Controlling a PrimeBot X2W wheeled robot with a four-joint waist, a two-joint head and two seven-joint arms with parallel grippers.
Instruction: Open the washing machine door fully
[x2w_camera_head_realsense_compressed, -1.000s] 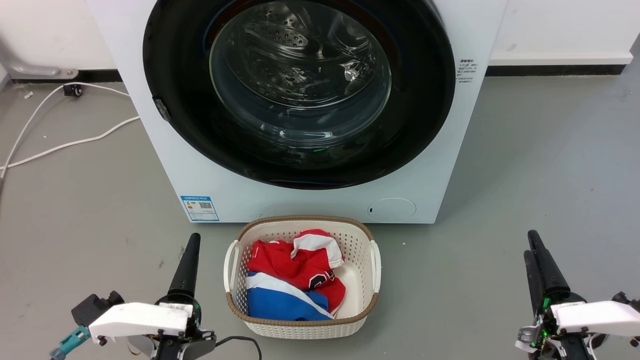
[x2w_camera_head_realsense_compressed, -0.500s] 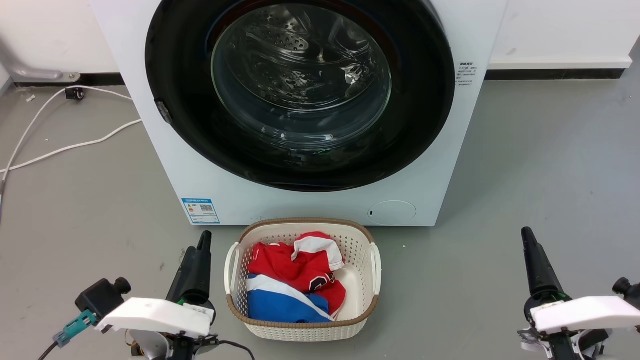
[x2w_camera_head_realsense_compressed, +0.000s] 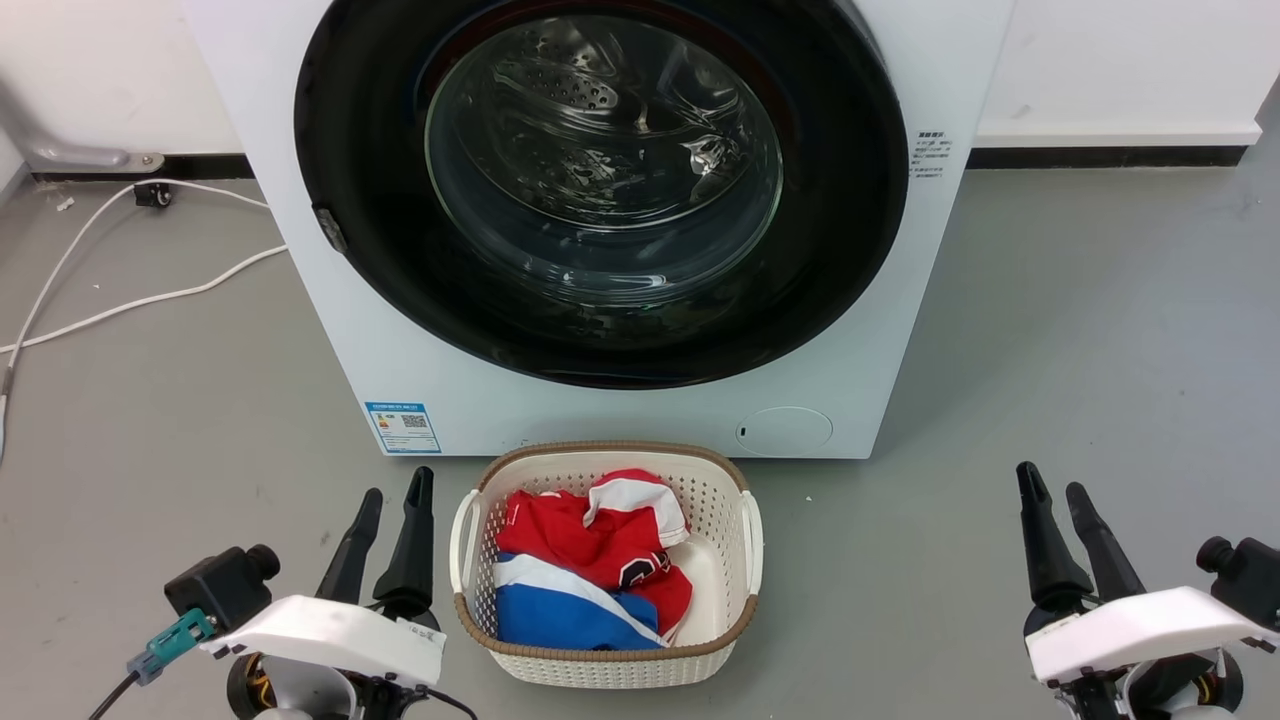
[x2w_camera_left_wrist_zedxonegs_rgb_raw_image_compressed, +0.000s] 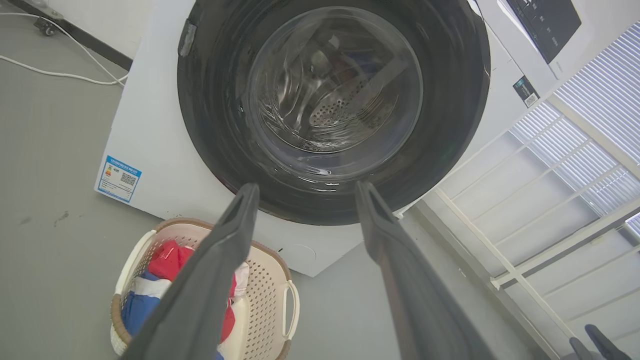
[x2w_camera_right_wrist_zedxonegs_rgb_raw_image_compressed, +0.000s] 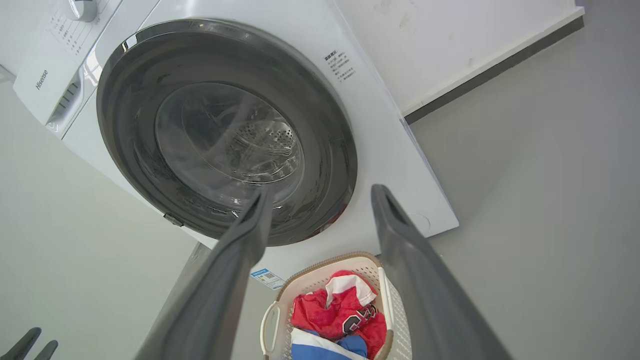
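**In Front of the Shut Door, Both Grippers Are Hanging Released**

At the upper centre of the head view, the washing machine door (x2w_camera_head_realsense_compressed: 600, 190) is lying flush against the white washing machine (x2w_camera_head_realsense_compressed: 640, 420), its clear glass bowl bulging at the middle. At the lower left, the left gripper (x2w_camera_head_realsense_compressed: 397, 482) is hovering with its fingers spread, grasping nothing, just beside a cream basket (x2w_camera_head_realsense_compressed: 600, 452) of red, white and blue clothes (x2w_camera_head_realsense_compressed: 590, 545). At the lower right, the right gripper (x2w_camera_head_realsense_compressed: 1048, 478) is likewise hanging released over the grey floor (x2w_camera_head_realsense_compressed: 1050, 330), well apart from the door.
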